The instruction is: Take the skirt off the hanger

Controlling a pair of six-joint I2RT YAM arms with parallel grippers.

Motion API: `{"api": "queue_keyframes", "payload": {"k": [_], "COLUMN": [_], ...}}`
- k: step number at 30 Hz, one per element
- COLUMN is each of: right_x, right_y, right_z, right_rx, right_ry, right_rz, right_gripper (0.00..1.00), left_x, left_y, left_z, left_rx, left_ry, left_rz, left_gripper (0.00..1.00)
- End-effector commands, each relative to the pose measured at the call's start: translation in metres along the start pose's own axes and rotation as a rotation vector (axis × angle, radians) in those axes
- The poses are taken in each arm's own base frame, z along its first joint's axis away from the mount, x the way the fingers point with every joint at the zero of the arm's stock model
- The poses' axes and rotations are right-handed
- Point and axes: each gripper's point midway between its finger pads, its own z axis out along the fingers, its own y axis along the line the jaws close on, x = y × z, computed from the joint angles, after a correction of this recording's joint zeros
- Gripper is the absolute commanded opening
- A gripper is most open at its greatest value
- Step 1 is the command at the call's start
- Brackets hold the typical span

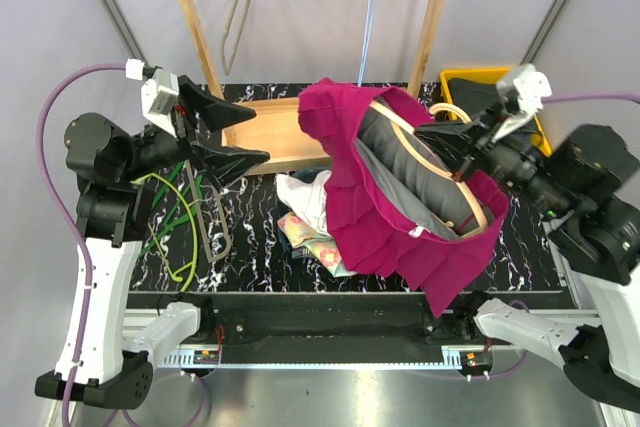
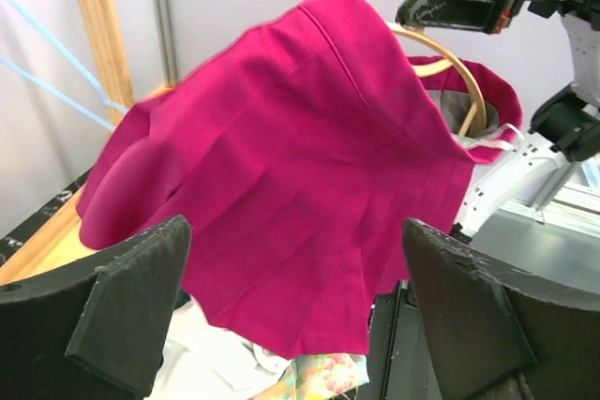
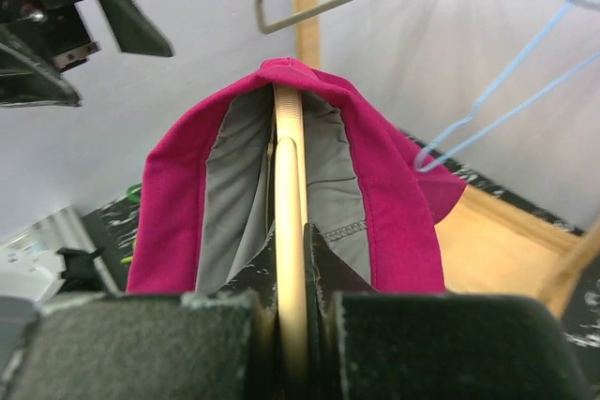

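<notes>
A magenta skirt (image 1: pixel 385 212) with a grey lining hangs on a pale wooden hanger (image 1: pixel 440 162), held in the air above the table. My right gripper (image 1: pixel 462 152) is shut on the hanger's bar (image 3: pixel 291 231), with the skirt's waistband draped over the bar ahead of the fingers. My left gripper (image 1: pixel 235 132) is open and empty, left of the skirt and apart from it. In the left wrist view the skirt (image 2: pixel 291 194) fills the space between the two wide-apart fingers.
A wooden rack (image 1: pixel 300 57) stands at the back with a grey hanger (image 1: pixel 238 12) and a blue hanger (image 1: pixel 370 7) on it. White and floral clothes (image 1: pixel 310 222) lie under the skirt. Green and grey hangers (image 1: pixel 185 217) lie at left. A yellow bin (image 1: pixel 480 82) stands back right.
</notes>
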Motion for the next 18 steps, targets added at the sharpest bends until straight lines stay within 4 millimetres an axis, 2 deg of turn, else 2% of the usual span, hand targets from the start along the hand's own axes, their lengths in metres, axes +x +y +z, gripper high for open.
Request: {"api": "queue_keyframes", "payload": {"k": [1, 4, 9, 14, 18], "right_x": [-0.045, -0.039, -0.048, -0.058, -0.053], "right_y": [0.035, 0.049, 0.060, 0.070, 0.076], "right_z": [0.012, 0.014, 0.004, 0.000, 0.006], "right_rx": [-0.191, -0.271, -0.326, -0.377, -0.422], "right_ry": [-0.154, -0.123, -0.140, -0.155, -0.137], "right_rz": [0.078, 0.117, 0.148, 0.172, 0.202], "right_gripper": [0.00, 0.00, 0.00, 0.00, 0.00], "left_x": [-0.006, -0.009, -0.002, 0.010, 0.012], "left_y": [0.014, 0.019, 0.036, 0.039, 0.032], "left_z": [0.001, 0.001, 0.003, 0.005, 0.006], "left_rx": [-0.063, -0.073, -0.099, -0.074, -0.039], "left_ry": [-0.026, -0.019, 0.032, 0.061, 0.067], "left_rz": [0.074, 0.132, 0.199, 0.162, 0.133], "left_gripper": [0.99, 0.99, 0.99, 0.99, 0.95]}}
